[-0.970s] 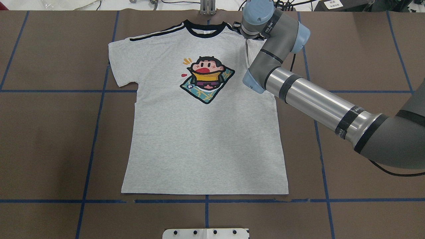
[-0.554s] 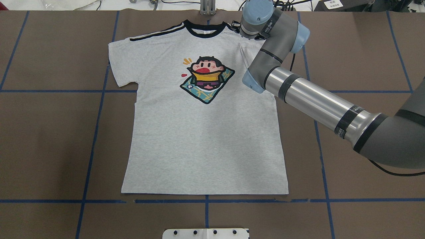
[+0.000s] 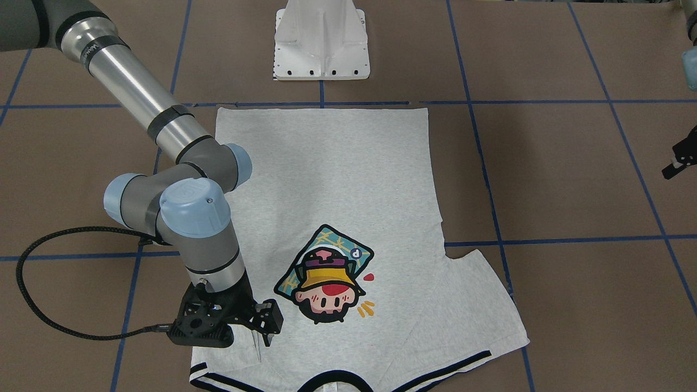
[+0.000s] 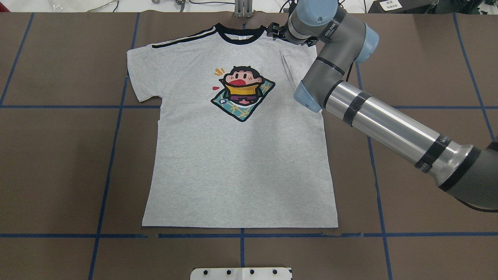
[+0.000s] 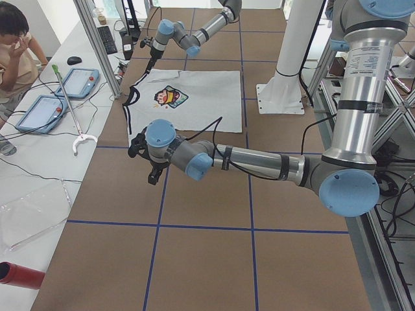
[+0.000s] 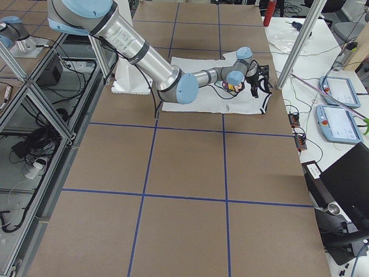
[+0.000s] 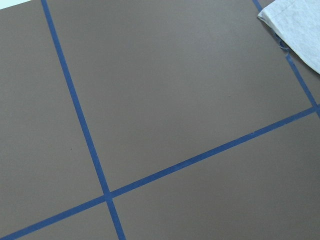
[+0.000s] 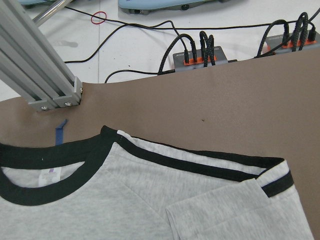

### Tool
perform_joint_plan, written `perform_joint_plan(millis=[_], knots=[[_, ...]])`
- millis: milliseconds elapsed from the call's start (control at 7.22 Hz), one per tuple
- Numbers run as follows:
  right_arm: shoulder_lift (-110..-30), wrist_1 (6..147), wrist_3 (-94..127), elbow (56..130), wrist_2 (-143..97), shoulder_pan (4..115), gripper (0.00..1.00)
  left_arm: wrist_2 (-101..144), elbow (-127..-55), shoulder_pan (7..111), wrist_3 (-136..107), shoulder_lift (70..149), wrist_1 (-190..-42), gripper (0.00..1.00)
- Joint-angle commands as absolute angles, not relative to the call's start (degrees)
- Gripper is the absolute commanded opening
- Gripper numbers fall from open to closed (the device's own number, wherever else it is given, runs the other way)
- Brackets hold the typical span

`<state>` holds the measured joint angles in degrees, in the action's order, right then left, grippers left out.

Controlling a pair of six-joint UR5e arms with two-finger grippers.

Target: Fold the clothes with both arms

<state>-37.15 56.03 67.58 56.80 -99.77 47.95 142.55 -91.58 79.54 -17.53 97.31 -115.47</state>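
Observation:
The grey T-shirt (image 4: pixel 241 163) lies flat, print up, on the brown table, collar at the far edge. Its sleeve on the robot's right is folded inward onto the chest (image 4: pixel 299 58), and the striped shoulder (image 8: pixel 277 182) shows in the right wrist view. My right gripper (image 3: pixel 264 332) hovers just above that shoulder, open, with no cloth in it. My left gripper (image 3: pixel 675 166) hangs over bare table well off the shirt's other sleeve, open. The left wrist view catches one shirt corner (image 7: pixel 300 25).
The white pedestal base (image 3: pixel 321 43) stands at the robot's side of the table. Blue tape lines (image 4: pixel 241 235) grid the brown surface. Beyond the far edge are an aluminium post (image 8: pixel 40 65) and cabled boxes (image 8: pixel 200 52). A person (image 5: pixel 16 39) sits at the side bench.
The right gripper let go of the raised sleeve, which dropped flat onto the chest. The right arm then shifted slightly to the right, away from the fold.

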Motion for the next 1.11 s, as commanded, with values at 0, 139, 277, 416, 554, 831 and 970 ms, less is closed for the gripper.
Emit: perform_joint_plan(millis=[0, 139, 277, 416, 554, 831, 970], knots=[[-47.3, 60.3, 67.4, 74.7, -107.4, 49.4, 1.0, 142.1, -87.1, 75.3, -28.1, 101.7, -122.7, 1.0], [-54.3, 60.4, 67.3, 83.7, -110.8, 50.7, 1.0, 141.9, -81.0, 73.7, -35.7, 106.5, -128.3, 1.0], [-59.6, 60.4, 66.9, 89.5, -113.0, 51.3, 1.0, 138.6, -76.7, 70.2, -42.0, 110.7, -132.0, 0.99], [-63.2, 59.1, 67.1, 93.5, -115.5, 52.5, 1.0, 136.4, -71.8, 66.7, -45.4, 116.0, -132.9, 0.99], [-68.3, 53.7, 67.7, 97.3, -116.3, 52.7, 1.0, 134.8, -66.7, 65.1, -48.7, 120.8, -134.0, 0.99], [-75.2, 52.7, 71.1, 103.3, -116.5, 54.0, 1.0, 125.6, -56.6, 61.5, -56.8, 126.7, -143.9, 0.95], [-76.0, 52.6, 71.2, 104.3, -115.8, 55.5, 1.0, 118.8, -51.4, 60.1, -57.6, 130.0, -145.4, 0.83]])
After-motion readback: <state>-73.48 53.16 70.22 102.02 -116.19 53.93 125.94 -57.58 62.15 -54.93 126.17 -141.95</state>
